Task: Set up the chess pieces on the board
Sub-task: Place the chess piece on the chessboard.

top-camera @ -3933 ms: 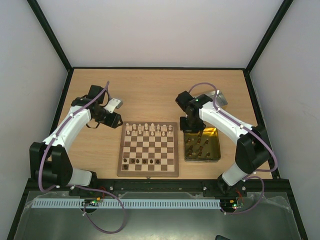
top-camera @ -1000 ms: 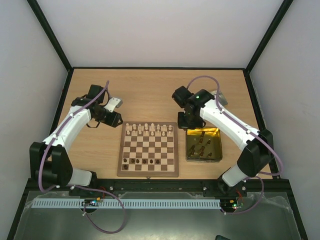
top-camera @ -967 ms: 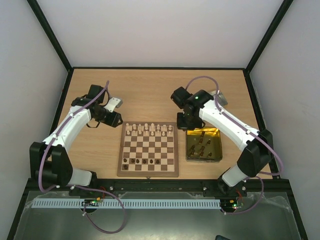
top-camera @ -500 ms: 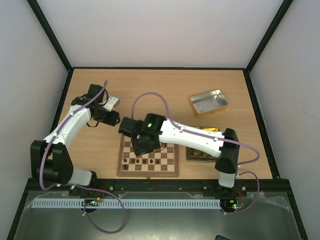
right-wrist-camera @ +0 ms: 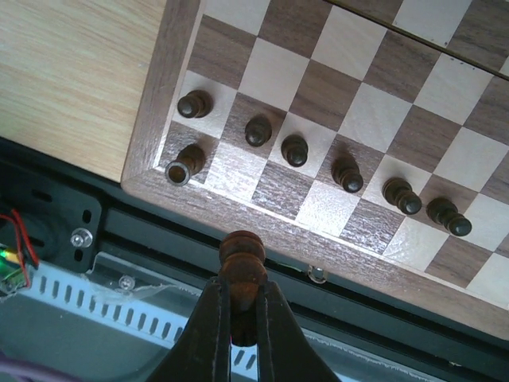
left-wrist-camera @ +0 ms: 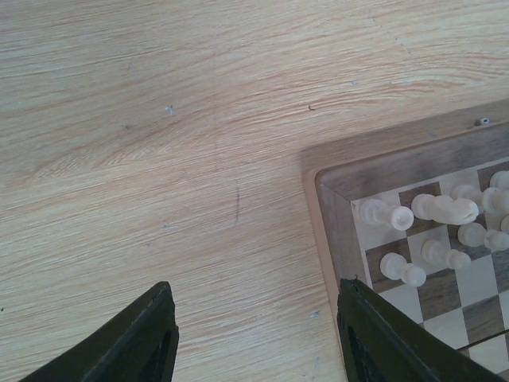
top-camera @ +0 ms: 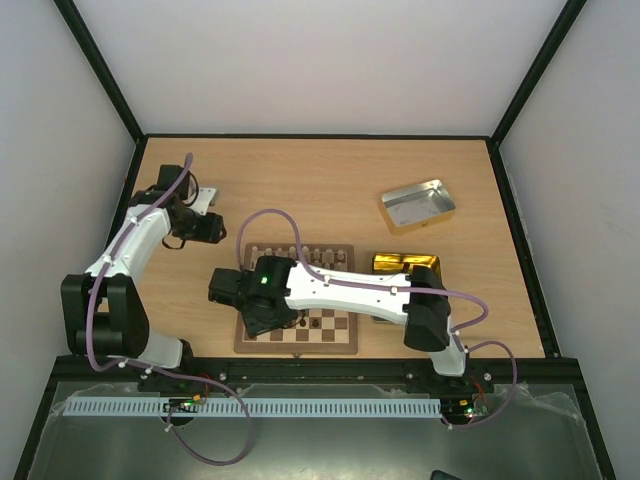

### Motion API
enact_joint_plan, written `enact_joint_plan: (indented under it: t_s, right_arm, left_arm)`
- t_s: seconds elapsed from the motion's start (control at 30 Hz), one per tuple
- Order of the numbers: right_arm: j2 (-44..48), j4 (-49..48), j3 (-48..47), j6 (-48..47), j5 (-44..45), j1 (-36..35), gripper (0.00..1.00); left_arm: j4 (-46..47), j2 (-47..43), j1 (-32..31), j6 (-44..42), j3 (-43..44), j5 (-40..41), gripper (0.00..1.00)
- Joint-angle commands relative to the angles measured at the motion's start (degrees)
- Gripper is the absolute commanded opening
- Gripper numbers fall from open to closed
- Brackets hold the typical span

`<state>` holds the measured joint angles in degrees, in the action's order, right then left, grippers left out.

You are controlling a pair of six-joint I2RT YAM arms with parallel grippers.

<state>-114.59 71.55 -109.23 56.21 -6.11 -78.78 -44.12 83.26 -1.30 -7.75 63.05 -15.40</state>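
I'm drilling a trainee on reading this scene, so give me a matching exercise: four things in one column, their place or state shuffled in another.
1. silver tin
2. gold tin
3. right hand
4. left hand

A. shut on a dark chess piece
B. open over bare table beside the board
C. far right, well apart from the board
D. just right of the board

Pairs: 1-C, 2-D, 3-A, 4-B

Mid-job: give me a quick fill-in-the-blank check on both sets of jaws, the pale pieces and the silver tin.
The right jaws are shut on a ____ chess piece.
The left jaws stand ____ above the table, beside the board.
The silver tin lies on the table's far ____ side.
The pale pieces line the board's ____ edge, away from the arm bases.
Missing: dark, open, right, far.
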Motion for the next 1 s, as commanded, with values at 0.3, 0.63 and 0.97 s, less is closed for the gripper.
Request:
enact_joint_plan:
  t_s: [0.3, 0.63, 0.97]
  right_arm:
    - [-2.3, -9.8, 8.1, 3.5, 0.1, 1.4, 0.02]
    - [-6.3, -8.0, 3.4, 0.3, -1.9, 2.0, 0.02]
    - [-7.8, -6.6, 1.8, -0.8, -3.2, 2.2, 0.02]
  left_arm:
    - [-0.1, 0.0, 1.6, 1.1, 1.2, -3.7, 0.56]
    - [-0.1, -0.1, 2.3, 1.1, 0.9, -4.4, 0.56]
    - [-0.3, 0.3, 2.8, 0.8, 0.9, -5.3, 0.56]
